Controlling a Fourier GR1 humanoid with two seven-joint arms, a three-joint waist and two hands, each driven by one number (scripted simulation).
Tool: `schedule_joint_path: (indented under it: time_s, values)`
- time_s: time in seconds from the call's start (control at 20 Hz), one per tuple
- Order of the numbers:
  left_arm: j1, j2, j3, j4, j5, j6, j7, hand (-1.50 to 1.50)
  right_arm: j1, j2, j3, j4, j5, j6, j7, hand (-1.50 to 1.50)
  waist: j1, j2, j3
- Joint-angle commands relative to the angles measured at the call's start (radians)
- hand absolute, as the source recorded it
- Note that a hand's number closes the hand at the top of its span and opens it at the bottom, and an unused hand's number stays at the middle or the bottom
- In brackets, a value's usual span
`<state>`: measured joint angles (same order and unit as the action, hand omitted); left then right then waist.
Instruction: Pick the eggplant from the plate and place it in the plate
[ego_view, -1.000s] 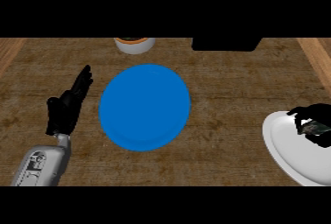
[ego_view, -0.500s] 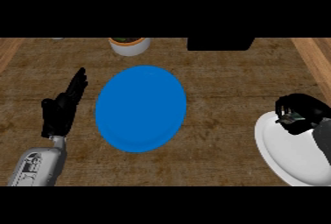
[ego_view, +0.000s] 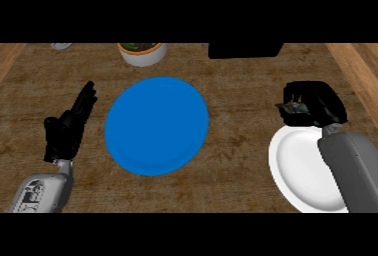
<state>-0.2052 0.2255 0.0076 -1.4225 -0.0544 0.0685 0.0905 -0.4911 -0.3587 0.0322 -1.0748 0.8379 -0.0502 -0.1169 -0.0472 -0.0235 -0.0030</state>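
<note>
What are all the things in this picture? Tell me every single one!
Counter: one, brown wood, under everything.
Blue plate: one, blue, middle of the counter.
White plate: one, white, right side, partly under the right forearm.
Eggplant: one, dark, only a small bit shows inside the right hand, just beyond the white plate's far rim.
Pot: one, white, far edge, left of middle.
Black thing: one, black, far edge, right of middle; cannot tell what it is.
Small grey thing: one, far left corner, cut off.
Left hand: one, black, open, left of the blue plate.
Right hand: one, black, curled round the eggplant.
</note>
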Motion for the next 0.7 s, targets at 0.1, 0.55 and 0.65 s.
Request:
schedule_joint_path:
  time_s: [0.1,0.55,0.65]
  values:
    - [-0.001,0.008,-0.005,-0.049,-0.004,-0.006,0.039,0.0,0.07,0.061,0.038,-0.4,-0.053,0.015,0.048,1.5,0.01,0.005,0.002]
    - [-0.058,-0.019,-0.003,0.002,-0.006,-0.022,0.023,0.0,0.01,0.262,0.213,-0.603,-0.028,0.195,0.351,1.5,0.046,0.022,0.003]
    - [-0.065,-0.033,-0.018,-0.005,-0.024,-0.006,0.032,0.0,-0.025,0.352,0.266,-0.533,0.01,0.146,0.421,1.5,0.052,0.023,0.003]
